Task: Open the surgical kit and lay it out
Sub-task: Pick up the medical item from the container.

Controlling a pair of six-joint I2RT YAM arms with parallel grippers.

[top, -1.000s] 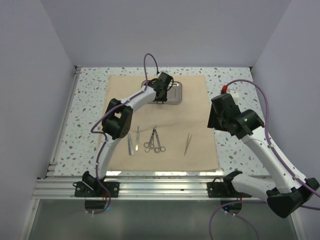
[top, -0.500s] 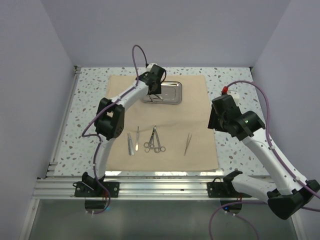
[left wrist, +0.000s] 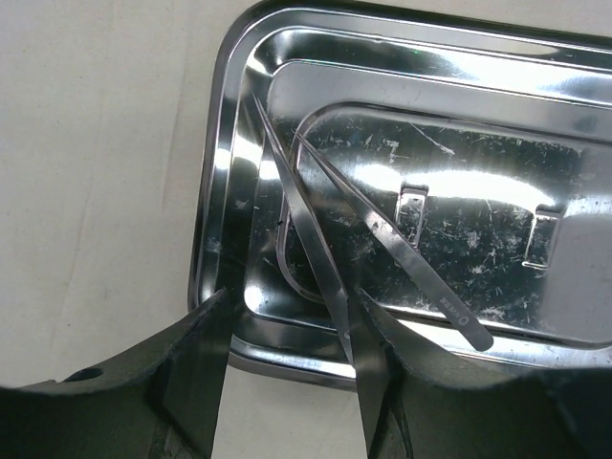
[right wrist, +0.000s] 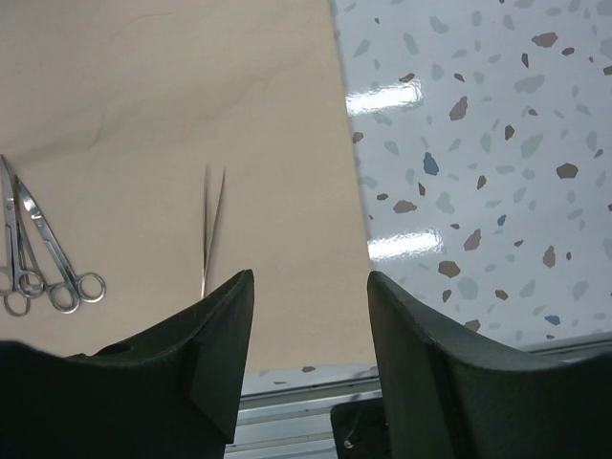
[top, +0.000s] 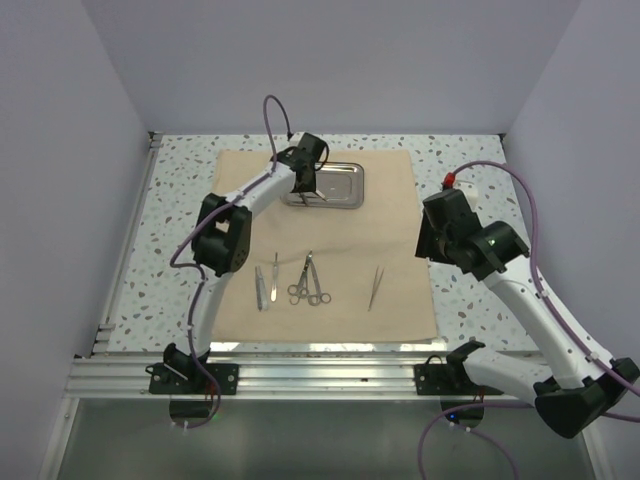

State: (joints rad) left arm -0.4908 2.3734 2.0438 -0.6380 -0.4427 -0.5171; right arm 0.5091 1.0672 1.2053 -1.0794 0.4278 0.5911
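The beige cloth wrap (top: 335, 235) lies spread flat on the table. The steel tray (top: 345, 186) sits at its far middle. My left gripper (top: 306, 190) is open over the tray's left end. In the left wrist view its jaws (left wrist: 295, 298) straddle the tray's near rim (left wrist: 215, 191), and tweezers (left wrist: 394, 241) lie in the tray, one pair running along the inner side of my right finger (left wrist: 382, 382). Two scalpel handles (top: 262, 285), two scissors (top: 308, 282) and tweezers (top: 375, 287) lie in a row on the near cloth. My right gripper (top: 428, 238) is open and empty above the cloth's right edge.
The right wrist view shows the laid-out tweezers (right wrist: 212, 229) and scissors (right wrist: 48, 258) on the cloth (right wrist: 143, 96), with bare speckled table (right wrist: 478, 143) to the right. The metal frame rail (top: 320, 375) runs along the near table edge. Walls enclose the sides and back.
My left gripper has shifted left, from over the tray's middle to its left end. The right arm and the laid-out instruments have not moved.
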